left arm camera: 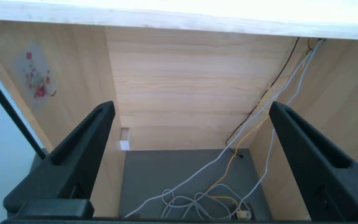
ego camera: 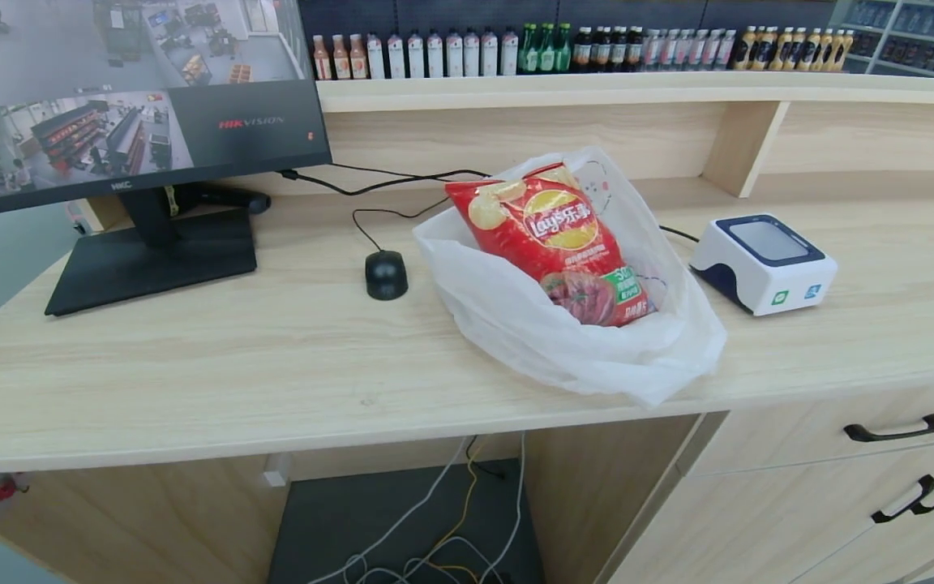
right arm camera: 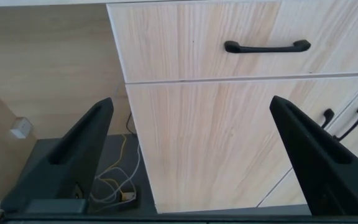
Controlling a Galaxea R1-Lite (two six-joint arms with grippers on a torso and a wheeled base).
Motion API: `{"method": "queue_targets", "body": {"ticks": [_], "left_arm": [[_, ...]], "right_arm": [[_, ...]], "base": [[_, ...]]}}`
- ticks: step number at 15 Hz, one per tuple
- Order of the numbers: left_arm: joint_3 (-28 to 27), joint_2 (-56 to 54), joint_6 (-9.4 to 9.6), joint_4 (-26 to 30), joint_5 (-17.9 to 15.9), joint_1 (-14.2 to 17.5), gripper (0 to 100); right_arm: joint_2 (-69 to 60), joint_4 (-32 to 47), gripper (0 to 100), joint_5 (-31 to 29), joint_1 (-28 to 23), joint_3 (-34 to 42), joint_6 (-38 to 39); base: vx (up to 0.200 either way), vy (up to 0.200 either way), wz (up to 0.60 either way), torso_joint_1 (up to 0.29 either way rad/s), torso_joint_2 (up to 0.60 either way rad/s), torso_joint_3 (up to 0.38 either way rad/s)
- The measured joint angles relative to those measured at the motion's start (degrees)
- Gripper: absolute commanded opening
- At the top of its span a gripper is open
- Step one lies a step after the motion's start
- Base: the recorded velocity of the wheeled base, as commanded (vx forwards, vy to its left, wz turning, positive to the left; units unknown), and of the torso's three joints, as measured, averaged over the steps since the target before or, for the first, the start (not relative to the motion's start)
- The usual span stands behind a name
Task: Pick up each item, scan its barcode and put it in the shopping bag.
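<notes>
Item: red foil crisp packet (ego camera: 558, 243) lies tilted inside white thin-plastic shopping bag (ego camera: 540, 332), its top poking out of the mouth. Bag sits on pale wooden counter (ego camera: 191, 373). White-and-navy box scanner (ego camera: 763, 264) is near bag's right, black computer mouse (ego camera: 386, 274) near its left. Left gripper (left arm camera: 191, 109) and right gripper (right arm camera: 191, 102) are lower than bag, both spread wide and empty.

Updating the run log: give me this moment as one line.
chips bag: inside shopping bag on counter | scanner: beside shopping bag | left gripper: open, facing under-counter space | right gripper: open, facing drawers
</notes>
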Motion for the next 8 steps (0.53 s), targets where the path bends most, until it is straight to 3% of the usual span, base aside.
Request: {"method": "queue_targets", "body": {"ticks": [2, 8], "left_arm": [[0.0, 0.0, -0.06, 0.0, 0.0, 0.0, 100], [0.0, 0.0, -0.06, 0.02, 0.02, -0.05, 100]], "right_arm": [[0.0, -0.02, 100, -0.01, 0.0, 0.0, 0.07], [0.0, -0.06, 100, 0.0, -0.06, 0.02, 0.09]], "base": [[0.0, 0.0, 0.0, 0.0, 0.0, 0.0], [0.0, -0.2, 0.0, 0.002, 0.0, 0.003]]}}
